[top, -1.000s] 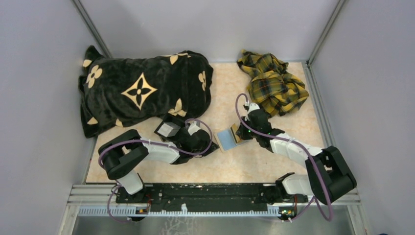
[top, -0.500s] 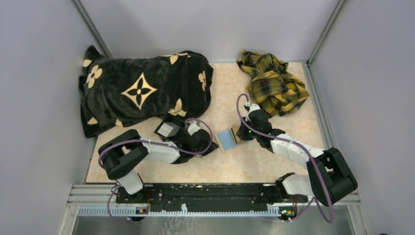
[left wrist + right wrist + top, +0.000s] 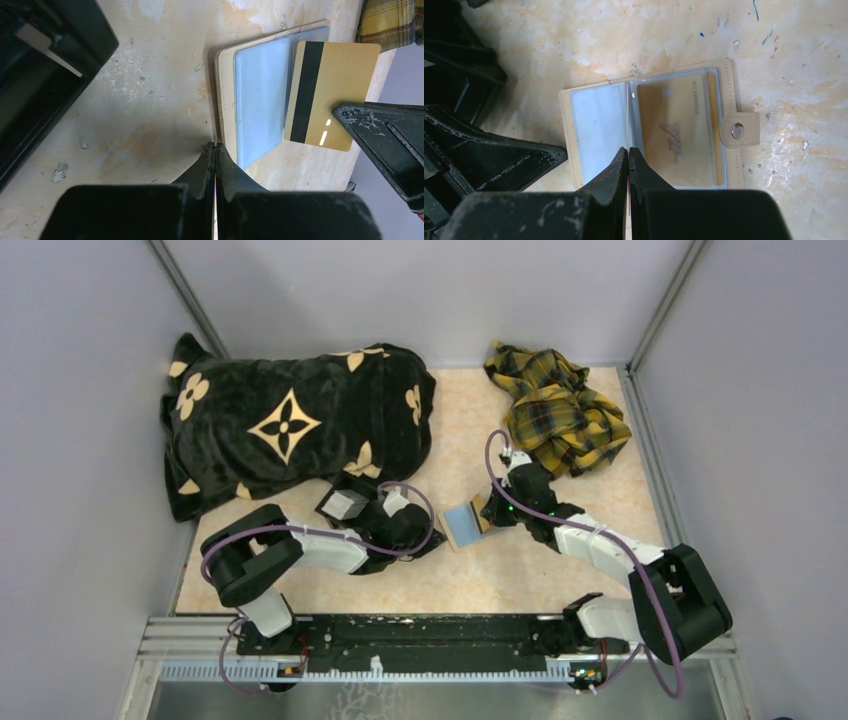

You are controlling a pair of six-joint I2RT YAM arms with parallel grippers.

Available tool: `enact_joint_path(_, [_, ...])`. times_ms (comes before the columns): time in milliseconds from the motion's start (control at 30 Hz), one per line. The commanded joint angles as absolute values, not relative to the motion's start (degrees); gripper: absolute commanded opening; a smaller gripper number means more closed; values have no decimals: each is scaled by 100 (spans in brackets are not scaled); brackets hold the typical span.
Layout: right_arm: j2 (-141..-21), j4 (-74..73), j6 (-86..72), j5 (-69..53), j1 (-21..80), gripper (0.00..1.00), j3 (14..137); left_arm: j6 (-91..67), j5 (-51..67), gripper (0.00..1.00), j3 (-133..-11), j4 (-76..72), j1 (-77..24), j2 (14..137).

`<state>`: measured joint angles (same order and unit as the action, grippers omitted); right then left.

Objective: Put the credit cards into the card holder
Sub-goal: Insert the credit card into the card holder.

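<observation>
The tan card holder [image 3: 462, 528] lies open on the table, its clear sleeves up [image 3: 260, 95]. One gold credit card [image 3: 676, 130] sits inside its right sleeve, beside the snap tab [image 3: 739, 131]. My right gripper [image 3: 628, 148] is shut on a second gold credit card [image 3: 345, 85] with a black stripe, held on edge over the holder's right half. My left gripper [image 3: 215, 144] is shut with nothing visible in it, its tips at the holder's left edge. From the right wrist, that left gripper shows as a black wedge [image 3: 499, 155].
A black tray [image 3: 345, 502] stands just left of the left gripper, seen again as [image 3: 40, 65]. A black blanket with tan flower motifs [image 3: 290, 425] fills the back left. A yellow plaid cloth [image 3: 560, 410] lies at the back right. Walls enclose the table.
The right arm's elbow has drifted slightly to the right. The grippers, the held card and the card holder stay where they were.
</observation>
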<state>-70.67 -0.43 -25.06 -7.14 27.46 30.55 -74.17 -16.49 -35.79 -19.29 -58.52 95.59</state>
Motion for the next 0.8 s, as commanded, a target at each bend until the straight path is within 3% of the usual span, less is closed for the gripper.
enact_joint_path(0, [-7124, 290, -2549, -803, 2699, 0, 3234, -7383, -1834, 0, -3603, -1468, -5880, 9641])
enact_joint_path(767, [-7356, 395, -2457, -310, 2698, 0, 2897, -7383, -1800, 0, -3621, -1450, -5832, 9714])
